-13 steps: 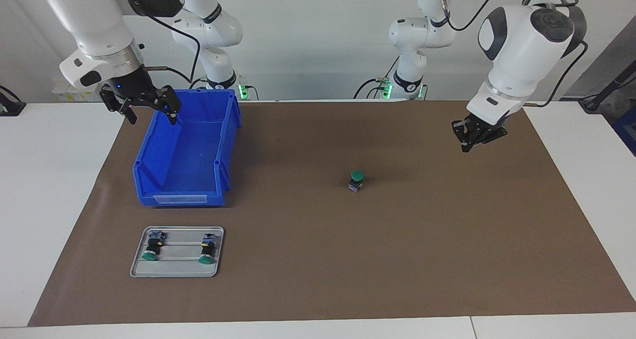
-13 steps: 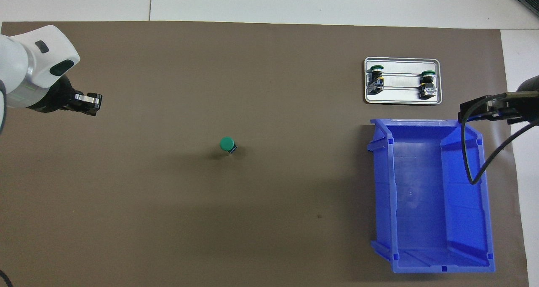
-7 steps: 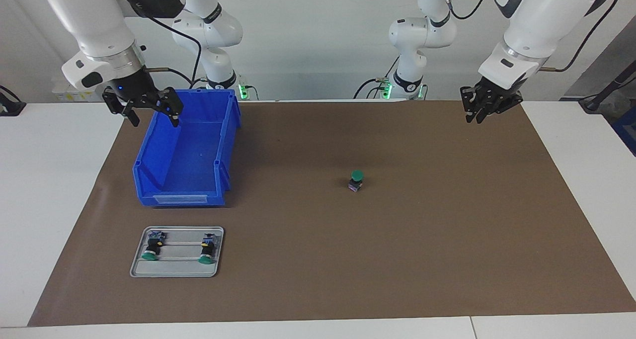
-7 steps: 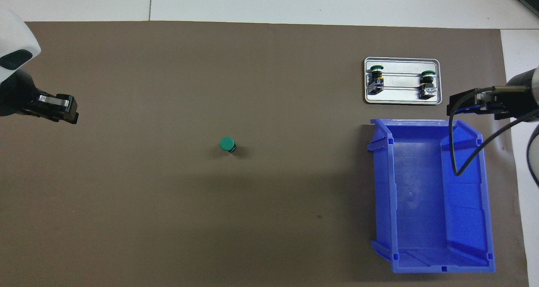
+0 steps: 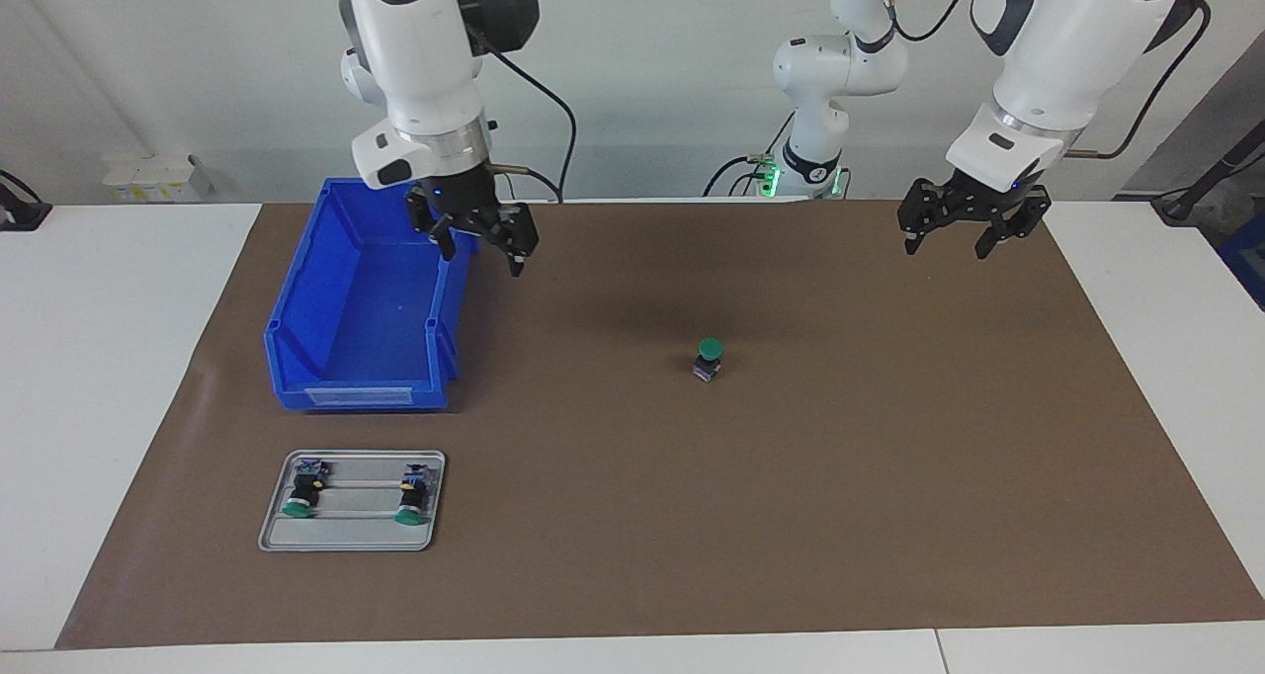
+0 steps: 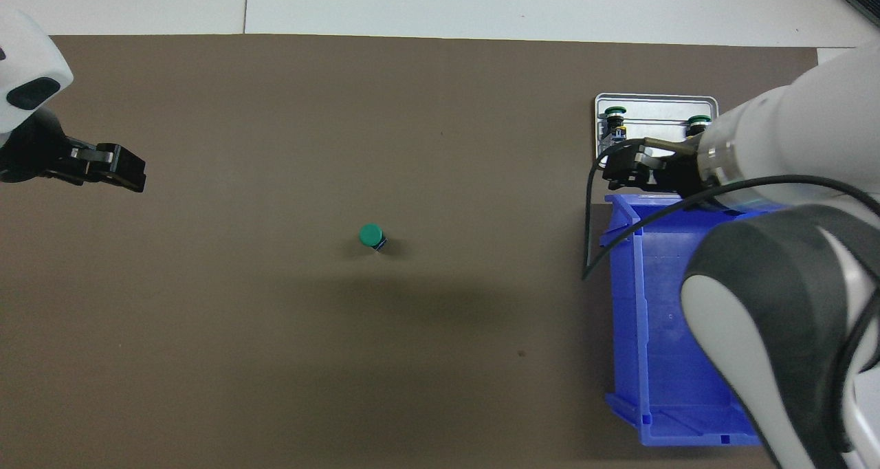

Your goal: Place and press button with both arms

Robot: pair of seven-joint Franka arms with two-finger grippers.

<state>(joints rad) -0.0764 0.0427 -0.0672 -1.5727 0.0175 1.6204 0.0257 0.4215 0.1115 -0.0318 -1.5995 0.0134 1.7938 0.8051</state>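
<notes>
- Your left gripper (image 5: 947, 240) hangs in the upper right of the facing view, over the brown mat (image 5: 889, 476), with its fingers spread and nothing between them; in the overhead view it shows at the left edge (image 6: 127, 175).
- Your right gripper (image 5: 482, 246) sits in the upper middle-left of the facing view, over the bin's (image 5: 336, 378) wall toward the mat's middle, fingers spread and holding nothing.
- Look for the button (image 5: 709, 358) a little right of centre in the facing view: it stands upright on the mat, green cap up, well apart from both grippers. In the overhead view it sits just left of centre (image 6: 372, 236).
- You'll see the tray (image 5: 351, 539) in the lower left of the facing view, farther from the robots than the bin, with two more buttons (image 5: 299, 497) (image 5: 412, 504) lying on their sides in it.
- You can make out a pale label strip on the bin's front lip, but no writing on it can be read, nor any brand elsewhere.
</notes>
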